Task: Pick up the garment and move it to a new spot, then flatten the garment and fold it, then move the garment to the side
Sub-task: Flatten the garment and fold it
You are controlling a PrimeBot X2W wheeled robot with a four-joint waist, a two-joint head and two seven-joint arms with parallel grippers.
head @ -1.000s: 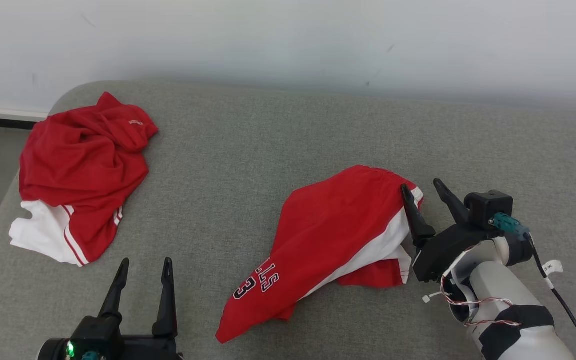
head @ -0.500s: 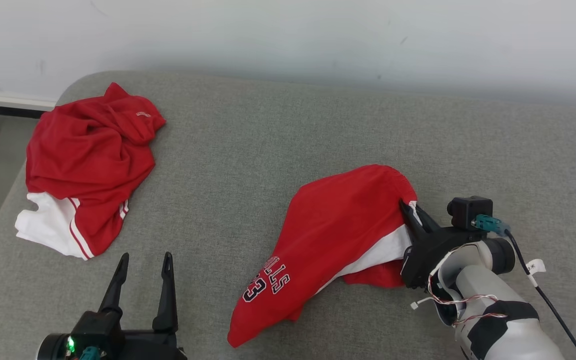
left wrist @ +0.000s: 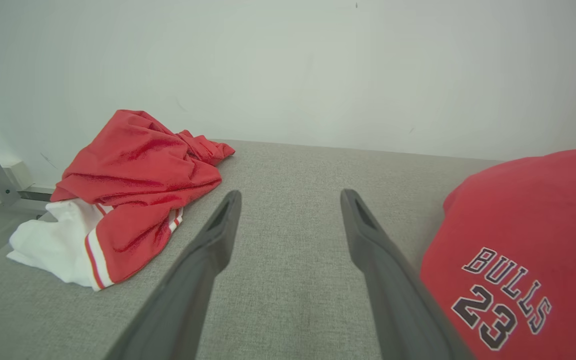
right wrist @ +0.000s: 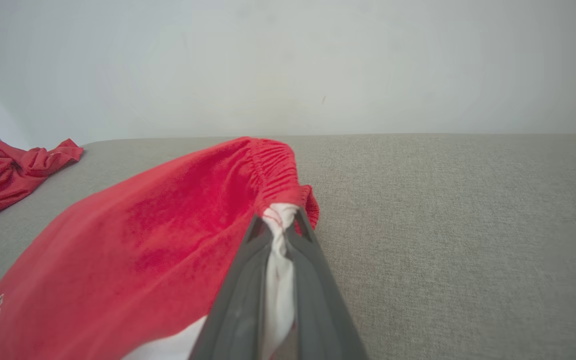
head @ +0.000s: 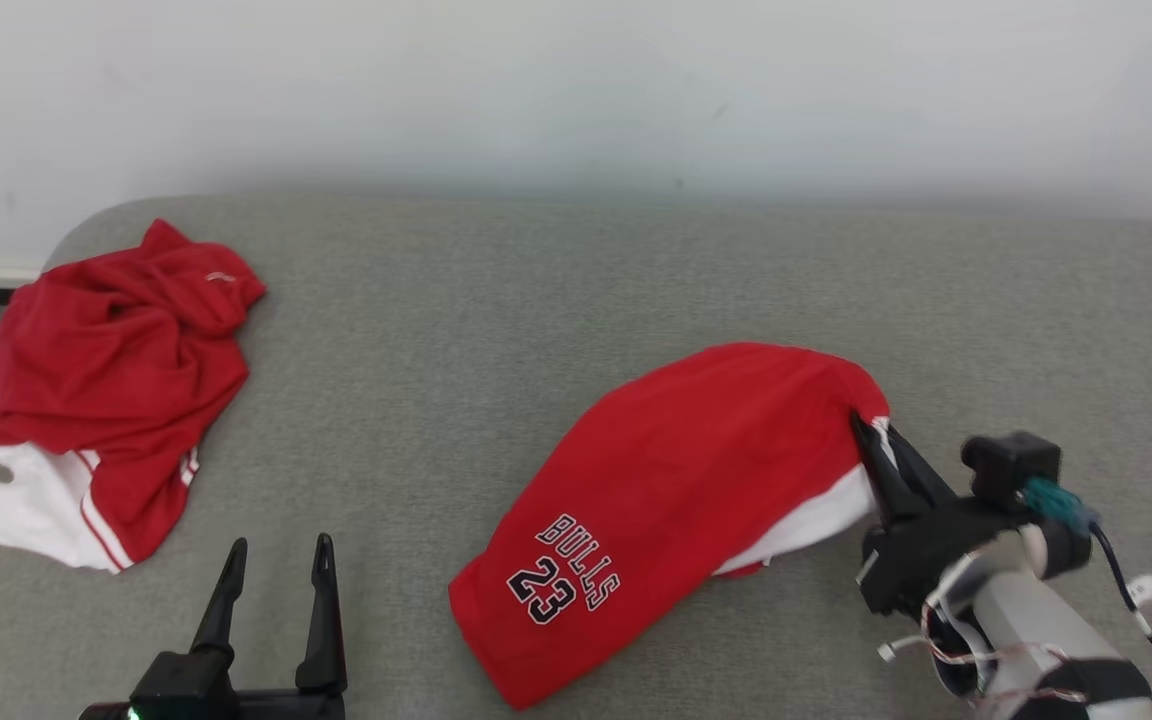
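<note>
Right claw (head: 868, 428) clamped on shorts (head: 676, 480) at waistband, right of centre on surface (head: 496, 300). Right wrist view: white cloth pinched between fingers (right wrist: 240, 300). Left claw (head: 279, 545) open, empty. Red heap (head: 106, 380) far left.

Bright even light, soft shadows, sharp focus

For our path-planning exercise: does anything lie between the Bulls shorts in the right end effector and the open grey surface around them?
Nothing visible does. The right end effector is shut on the shorts at the waistband; the other red garment lies far left.
</note>
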